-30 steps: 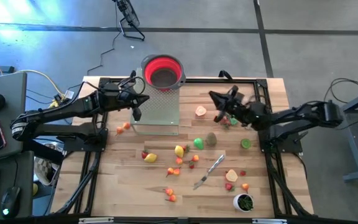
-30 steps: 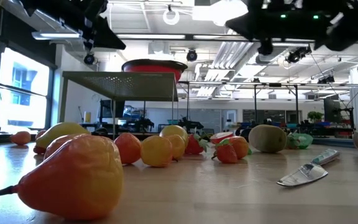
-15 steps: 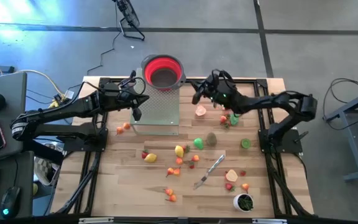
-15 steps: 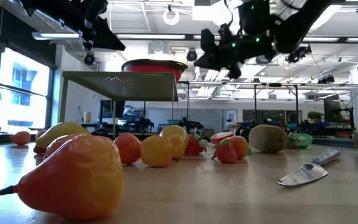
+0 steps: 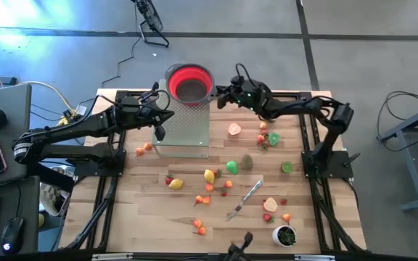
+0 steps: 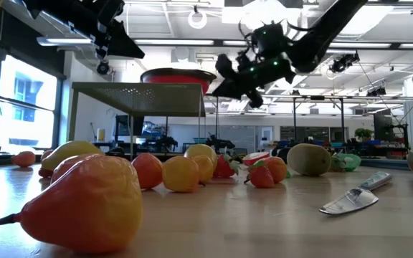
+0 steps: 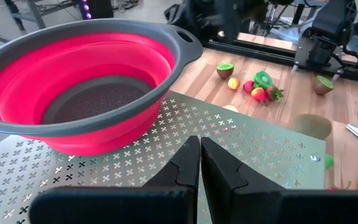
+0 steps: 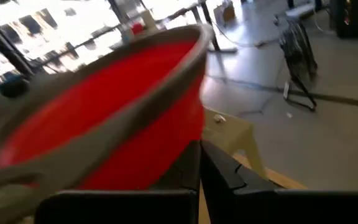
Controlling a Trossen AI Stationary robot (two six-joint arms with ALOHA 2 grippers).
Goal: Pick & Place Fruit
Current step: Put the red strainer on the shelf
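The fruit [image 5: 209,175], small toy pieces in red, orange, yellow, green and tan, lies scattered over the wooden table, with a cluster [image 5: 267,138] at the right. A red bowl [image 5: 189,82] stands on a perforated metal stand [image 5: 182,127] at the far edge. My right gripper [image 5: 220,94] is shut just beside the bowl's right rim [image 8: 104,124]; nothing shows between its fingers [image 8: 219,165]. My left gripper [image 7: 199,158] is shut and hovers over the stand's plate, left of the bowl. My right gripper comes at the red bowl's rim [image 6: 210,74] almost level from the table's right. I cannot tell whether its shut fingers touch the bowl.
A silver knife [image 5: 244,199] lies among the fruit in the near middle. A small white cup with green contents [image 5: 284,235] stands at the near right corner. A black frame [image 5: 303,98] runs round the table's edges.
My right gripper has swung from above the fruit cluster at the right toward the table's far edge and leftward, up to the red bowl's right rim, and it has turned toward level on the way. The fruit on the table lies as before.
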